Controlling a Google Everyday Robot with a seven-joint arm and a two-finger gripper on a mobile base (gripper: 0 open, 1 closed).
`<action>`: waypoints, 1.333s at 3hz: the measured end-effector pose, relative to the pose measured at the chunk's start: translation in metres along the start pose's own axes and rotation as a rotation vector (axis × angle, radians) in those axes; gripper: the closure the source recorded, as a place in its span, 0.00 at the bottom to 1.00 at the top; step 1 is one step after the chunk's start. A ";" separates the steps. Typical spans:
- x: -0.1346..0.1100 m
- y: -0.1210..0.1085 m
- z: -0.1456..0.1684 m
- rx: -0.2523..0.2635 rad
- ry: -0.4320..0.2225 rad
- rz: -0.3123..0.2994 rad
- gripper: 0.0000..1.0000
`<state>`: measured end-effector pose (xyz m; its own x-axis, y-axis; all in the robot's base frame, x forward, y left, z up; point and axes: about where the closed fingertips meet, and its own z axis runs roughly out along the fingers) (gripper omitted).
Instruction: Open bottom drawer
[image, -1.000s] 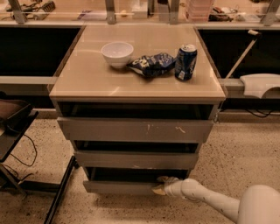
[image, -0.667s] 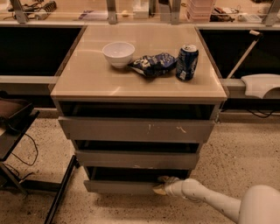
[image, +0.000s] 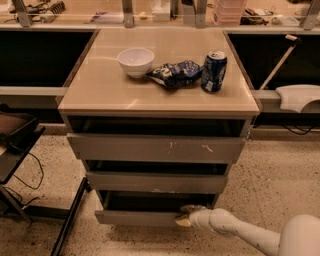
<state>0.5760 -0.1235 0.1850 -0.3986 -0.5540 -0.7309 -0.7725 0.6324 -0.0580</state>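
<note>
the tan-topped desk (image: 100, 95) stands in the middle. the bottom drawer (image: 135, 218), lowest and narrowest in it, sits a little way out. the end effector (image: 184, 216) is at its front's right end; its hold cannot be told.

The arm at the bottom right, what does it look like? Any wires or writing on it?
The arm is smooth and white, a rounded tube swelling into a big bulbous joint at the picture's corner. No cables or markings show. Its gripper, a small cream-yellow tip, sits at the right end of the bottom drawer front.
</note>
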 end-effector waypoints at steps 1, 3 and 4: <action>0.013 0.010 -0.010 0.002 0.005 0.017 1.00; 0.025 0.023 -0.026 0.001 0.009 0.031 1.00; 0.021 0.024 -0.030 0.001 0.009 0.031 1.00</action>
<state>0.5343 -0.1362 0.1881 -0.4265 -0.5391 -0.7263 -0.7593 0.6498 -0.0365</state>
